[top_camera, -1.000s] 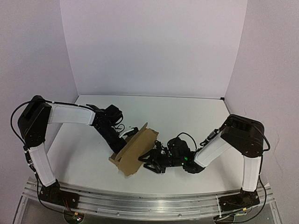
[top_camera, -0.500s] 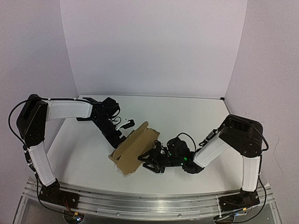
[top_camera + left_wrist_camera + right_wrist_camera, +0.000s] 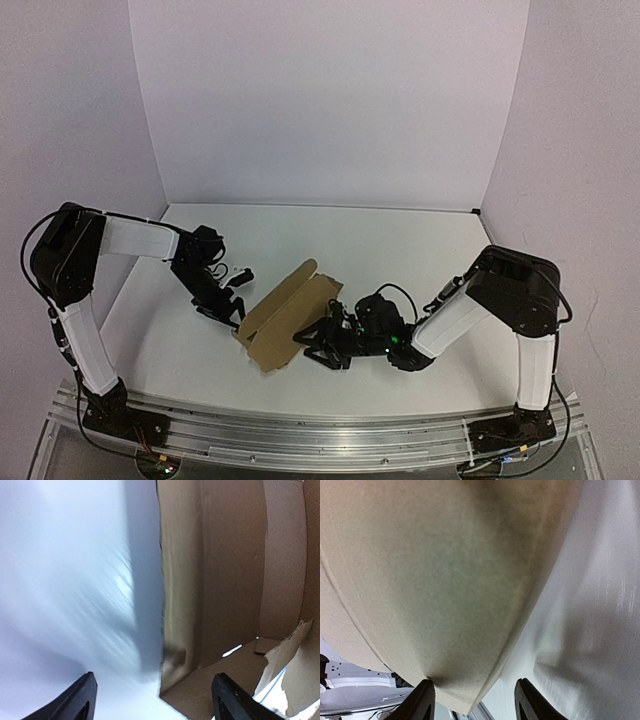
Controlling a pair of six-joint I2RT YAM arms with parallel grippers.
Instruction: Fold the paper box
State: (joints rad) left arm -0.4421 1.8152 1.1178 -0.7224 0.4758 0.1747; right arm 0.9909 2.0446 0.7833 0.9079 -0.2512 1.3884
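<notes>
White table (image 3: 430, 250), brown paper box (image 3: 285, 318) part-folded, lying centre-front btwn both arms, left gripper (image 3: 226, 312) just beside box's left edge, fingers apart, right gripper (image 3: 312, 347) at box's right side, fingers also apart

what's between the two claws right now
Only the cardboard box sits between the left claw and the right claw, clearest in the top view.
</notes>
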